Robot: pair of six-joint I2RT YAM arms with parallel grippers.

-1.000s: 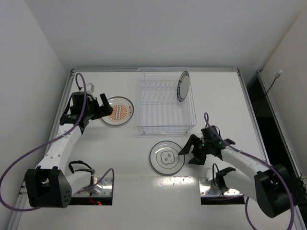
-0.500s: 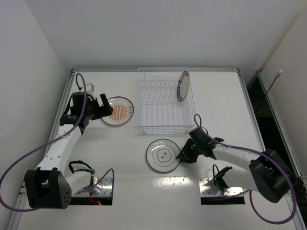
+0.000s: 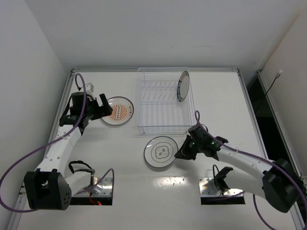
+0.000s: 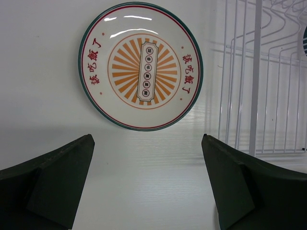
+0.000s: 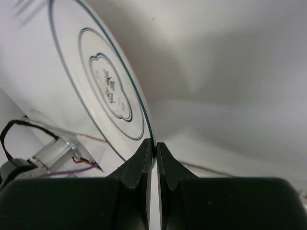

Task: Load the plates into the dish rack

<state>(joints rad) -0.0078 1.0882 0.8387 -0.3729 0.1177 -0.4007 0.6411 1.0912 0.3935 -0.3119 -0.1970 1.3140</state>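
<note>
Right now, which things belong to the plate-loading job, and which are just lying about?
Job: dish rack, teal-rim plate standing in it, orange sunburst plate, grey-ring plate, right gripper shut on its rim, left gripper open.
Lying about: purple cable, white plug at right.

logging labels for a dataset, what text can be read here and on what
"該吃飯了" in red, twice around the round white plate with the orange sunburst centre; my best reading.
Its centre panel: characters too small to read.
Centre marks on the round white plate with grey rings: blurred, unreadable.
Lettering on the white plate with the dark teal rim in the clear plastic dish rack: too small.
</note>
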